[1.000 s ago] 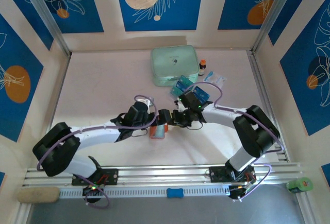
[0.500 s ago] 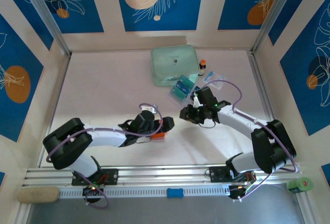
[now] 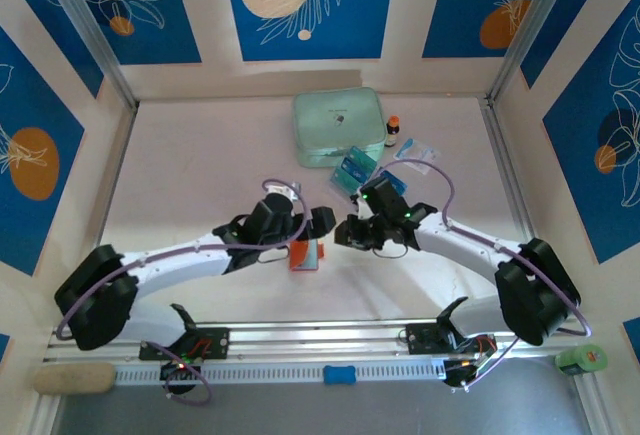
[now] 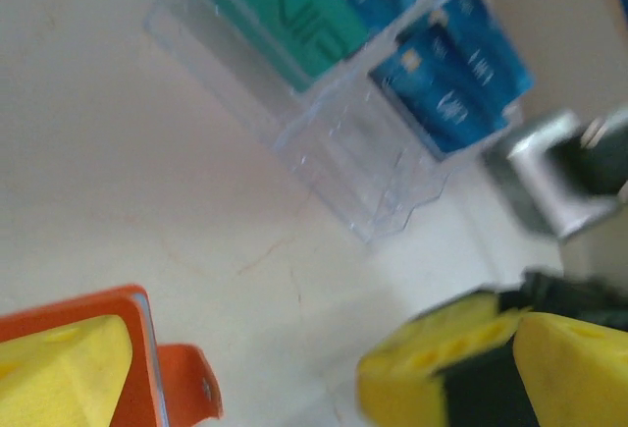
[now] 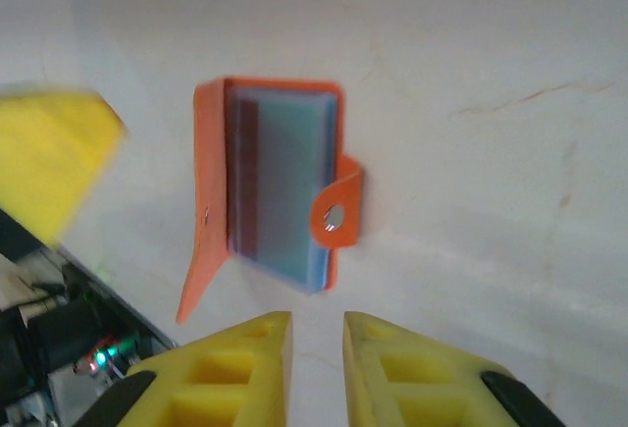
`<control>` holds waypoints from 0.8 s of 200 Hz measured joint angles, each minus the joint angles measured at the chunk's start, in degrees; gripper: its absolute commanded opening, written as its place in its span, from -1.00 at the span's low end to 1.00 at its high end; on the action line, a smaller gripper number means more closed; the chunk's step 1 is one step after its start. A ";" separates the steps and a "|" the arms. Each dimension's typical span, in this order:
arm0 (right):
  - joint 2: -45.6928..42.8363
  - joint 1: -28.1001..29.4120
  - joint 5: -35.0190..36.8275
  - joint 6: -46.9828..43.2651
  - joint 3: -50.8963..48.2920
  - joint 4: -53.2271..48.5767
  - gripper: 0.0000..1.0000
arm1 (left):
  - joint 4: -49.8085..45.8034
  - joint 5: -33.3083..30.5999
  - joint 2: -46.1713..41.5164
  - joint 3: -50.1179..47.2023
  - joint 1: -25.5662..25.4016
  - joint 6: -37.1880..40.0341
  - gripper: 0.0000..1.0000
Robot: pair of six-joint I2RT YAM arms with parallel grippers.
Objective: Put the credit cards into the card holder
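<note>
Right hand [image 5: 317, 327] near card holder [image 5: 283, 186]; white tabletop [image 5: 491, 64], blue walls [image 3: 330, 15].

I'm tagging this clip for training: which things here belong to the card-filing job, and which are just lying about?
Job: credit cards, standing in the clear tray; card holder.
Lying about: mint-green zip case; small bottle; white-and-blue packet.
</note>
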 measured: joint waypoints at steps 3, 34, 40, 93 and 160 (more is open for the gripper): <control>0.02 0.57 0.24 0.24 0.11 -0.04 -0.65 | -0.52 -0.04 -0.66 0.11 0.52 0.28 1.00; 2.23 6.88 1.88 1.07 4.72 0.04 -0.67 | -6.49 -0.31 -7.41 0.20 6.05 2.01 0.99; 3.21 8.00 2.08 1.11 6.05 0.15 -0.68 | -7.85 -0.48 -8.72 0.17 7.26 2.38 1.00; 13.05 14.67 3.41 1.07 15.15 1.11 -0.72 | -17.94 -1.18 -12.46 -0.13 14.36 4.76 0.99; 16.90 14.36 6.43 0.44 13.70 0.46 -0.84 | -24.24 -1.11 -5.64 -0.13 14.53 10.93 1.00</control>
